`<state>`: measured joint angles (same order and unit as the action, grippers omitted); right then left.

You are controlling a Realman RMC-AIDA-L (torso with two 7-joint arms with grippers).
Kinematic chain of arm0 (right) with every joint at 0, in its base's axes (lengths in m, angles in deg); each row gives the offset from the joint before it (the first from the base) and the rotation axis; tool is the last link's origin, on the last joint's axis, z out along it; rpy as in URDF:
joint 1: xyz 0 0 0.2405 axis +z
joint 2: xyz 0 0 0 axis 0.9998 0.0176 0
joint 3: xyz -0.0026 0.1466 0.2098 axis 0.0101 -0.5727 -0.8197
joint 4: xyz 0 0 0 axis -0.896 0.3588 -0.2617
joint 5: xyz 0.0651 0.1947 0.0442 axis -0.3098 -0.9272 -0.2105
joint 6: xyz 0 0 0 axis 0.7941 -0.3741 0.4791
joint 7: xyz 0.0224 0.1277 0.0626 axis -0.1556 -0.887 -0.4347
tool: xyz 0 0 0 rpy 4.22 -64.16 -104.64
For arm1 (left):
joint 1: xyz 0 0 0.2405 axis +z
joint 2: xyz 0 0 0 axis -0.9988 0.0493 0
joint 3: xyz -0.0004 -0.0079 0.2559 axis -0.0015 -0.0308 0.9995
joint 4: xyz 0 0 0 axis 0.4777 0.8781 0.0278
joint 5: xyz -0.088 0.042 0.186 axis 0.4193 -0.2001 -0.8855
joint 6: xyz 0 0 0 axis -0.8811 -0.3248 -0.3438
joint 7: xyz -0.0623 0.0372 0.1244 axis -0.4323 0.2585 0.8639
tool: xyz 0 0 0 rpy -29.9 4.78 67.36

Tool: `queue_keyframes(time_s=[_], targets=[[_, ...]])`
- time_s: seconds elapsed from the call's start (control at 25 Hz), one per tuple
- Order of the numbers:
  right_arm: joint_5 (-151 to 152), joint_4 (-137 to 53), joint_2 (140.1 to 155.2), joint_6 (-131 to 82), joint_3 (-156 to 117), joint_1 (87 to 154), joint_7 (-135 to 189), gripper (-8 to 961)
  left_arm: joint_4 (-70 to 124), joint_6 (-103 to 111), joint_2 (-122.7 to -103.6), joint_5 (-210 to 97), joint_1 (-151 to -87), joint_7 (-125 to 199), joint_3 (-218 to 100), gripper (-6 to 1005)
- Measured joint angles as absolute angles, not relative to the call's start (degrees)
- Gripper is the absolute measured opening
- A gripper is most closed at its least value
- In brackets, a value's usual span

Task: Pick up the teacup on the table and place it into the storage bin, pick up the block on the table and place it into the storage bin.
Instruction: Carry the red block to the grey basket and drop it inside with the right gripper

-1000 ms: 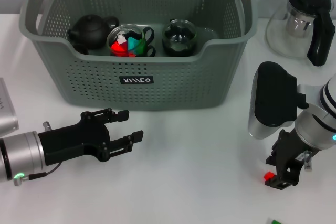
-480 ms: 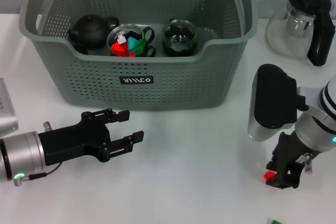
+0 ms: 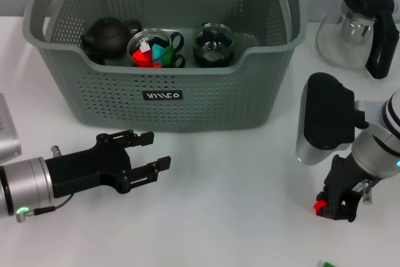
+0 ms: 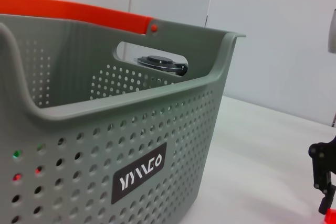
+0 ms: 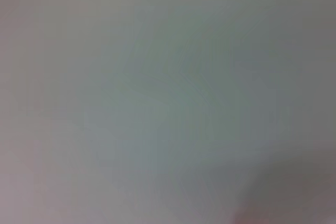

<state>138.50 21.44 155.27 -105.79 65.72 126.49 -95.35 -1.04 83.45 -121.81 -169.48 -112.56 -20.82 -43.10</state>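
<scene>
The grey perforated storage bin [image 3: 262,101] stands at the back of the table, its black label [image 4: 140,174] facing me. Inside it sit a glass teacup [image 3: 155,50] holding coloured blocks, a second glass teacup [image 3: 214,44] and a black teapot [image 3: 107,34]. My right gripper [image 3: 330,209] points down at the front right, shut on a small red block [image 3: 319,205] just above the table. That block [image 4: 331,216] also shows at the edge of the left wrist view. In front of the bin, my left gripper [image 3: 149,152] lies open and empty. The right wrist view is a plain grey blur.
A glass teapot with a black handle [image 3: 362,26] stands at the back right. At the bottom edge, below the right gripper, a green piece [image 3: 325,264] peeks in. A grey device [image 3: 6,132] lies at the left edge.
My right gripper has closed on the red block. The left arm has not moved.
</scene>
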Motion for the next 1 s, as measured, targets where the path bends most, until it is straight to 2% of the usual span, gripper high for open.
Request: queue_keyframes(time_s=[0.28, 0.44, 0.76, 1.0], targets=[[132.5, 30.3, 155.1, -111.3, 52.5, 124.7, -88.6, 212, -1.1, 83.5, -121.78, -169.3, -112.5, -20.8, -43.1, 630], [119.4, 32.6, 155.07, -115.2, 39.1, 123.2, -79.3, 212, -1.1, 83.4, -121.74, -169.2, -112.5, -20.8, -43.1, 629], [91.6, 22.2, 154.94, -121.6, 20.6, 120.1, -59.1, 213, -1.1, 83.1, -121.53, -169.1, -113.2, -21.1, -43.1, 628], [73.1, 16.7, 155.05, -121.6, 18.0, 120.9, -54.6, 213, -1.2, 83.4, -121.46, -169.1, -113.9, -21.6, -43.0, 629]])
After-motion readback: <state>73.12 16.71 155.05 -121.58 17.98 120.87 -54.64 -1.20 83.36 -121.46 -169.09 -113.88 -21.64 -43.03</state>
